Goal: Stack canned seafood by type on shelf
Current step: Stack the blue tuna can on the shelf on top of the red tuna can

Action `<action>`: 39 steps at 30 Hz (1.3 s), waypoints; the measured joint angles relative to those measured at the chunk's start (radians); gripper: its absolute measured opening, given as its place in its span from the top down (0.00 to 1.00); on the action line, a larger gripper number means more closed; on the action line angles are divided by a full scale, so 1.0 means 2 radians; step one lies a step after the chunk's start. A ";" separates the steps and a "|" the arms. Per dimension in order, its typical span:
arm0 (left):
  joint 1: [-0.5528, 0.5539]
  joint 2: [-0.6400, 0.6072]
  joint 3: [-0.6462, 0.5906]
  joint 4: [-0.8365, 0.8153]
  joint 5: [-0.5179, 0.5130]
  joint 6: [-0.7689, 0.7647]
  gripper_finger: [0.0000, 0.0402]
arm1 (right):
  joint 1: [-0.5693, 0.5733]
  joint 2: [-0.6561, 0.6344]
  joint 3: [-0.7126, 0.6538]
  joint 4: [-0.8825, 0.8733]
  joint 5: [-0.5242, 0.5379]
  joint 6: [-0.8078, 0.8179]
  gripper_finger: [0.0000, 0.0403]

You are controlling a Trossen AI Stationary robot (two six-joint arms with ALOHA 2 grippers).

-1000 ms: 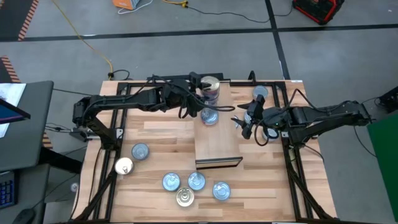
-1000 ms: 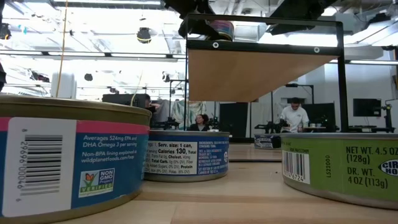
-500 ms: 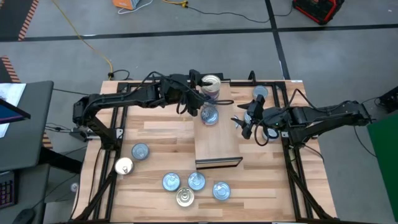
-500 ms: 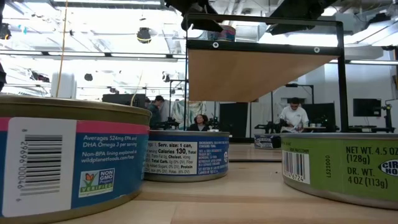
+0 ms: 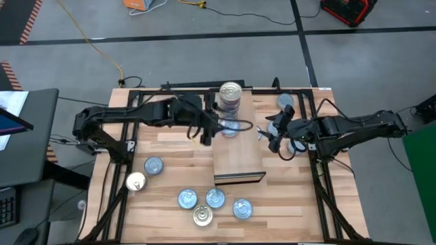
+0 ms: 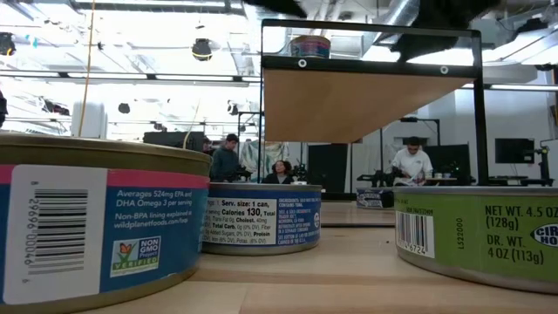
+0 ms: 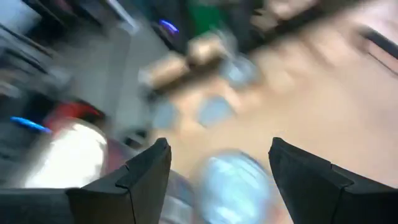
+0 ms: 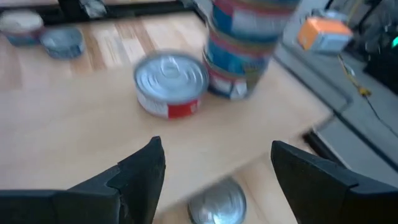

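The shelf [image 5: 238,158] is a light-wood board with a dark front edge [image 5: 240,178], raised on a black frame over the tabletop. At its far end stands a stack of tins [image 5: 230,95] with a silver top, also seen as the stack [image 8: 242,50] in the right wrist view. A single blue-topped tin [image 5: 229,127] lies on the board in front of it. My left gripper [image 5: 210,131] hangs open just left of that tin. My right gripper [image 5: 274,136] is open off the shelf's right side, facing the single tin [image 8: 171,81]. Both grippers are empty.
Several tins lie on the tabletop near the front: blue-topped tins [image 5: 153,165], [image 5: 187,199], [image 5: 215,198], [image 5: 242,208] and gold-topped tins [image 5: 136,181], [image 5: 202,216]. Another tin [image 5: 285,102] sits at the far right. The black frame rails [image 5: 320,170] border the table.
My left gripper has drawn back from the top of the stack, moving toward the table's near side, and now hangs beside the single tin. The stack has stayed upright at the shelf's far end. My right gripper has kept its place.
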 joint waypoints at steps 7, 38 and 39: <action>-0.033 -0.004 -0.080 0.007 0.136 -0.059 0.36 | -0.039 0.001 -0.035 -0.040 -0.001 0.025 0.21; -0.111 -0.169 -0.507 0.481 -0.156 -0.270 0.36 | -0.151 0.103 -0.205 0.148 -0.117 0.088 0.21; -0.114 -0.169 -0.509 0.481 -0.161 -0.270 0.36 | -0.148 0.112 -0.205 0.150 -0.113 0.090 0.21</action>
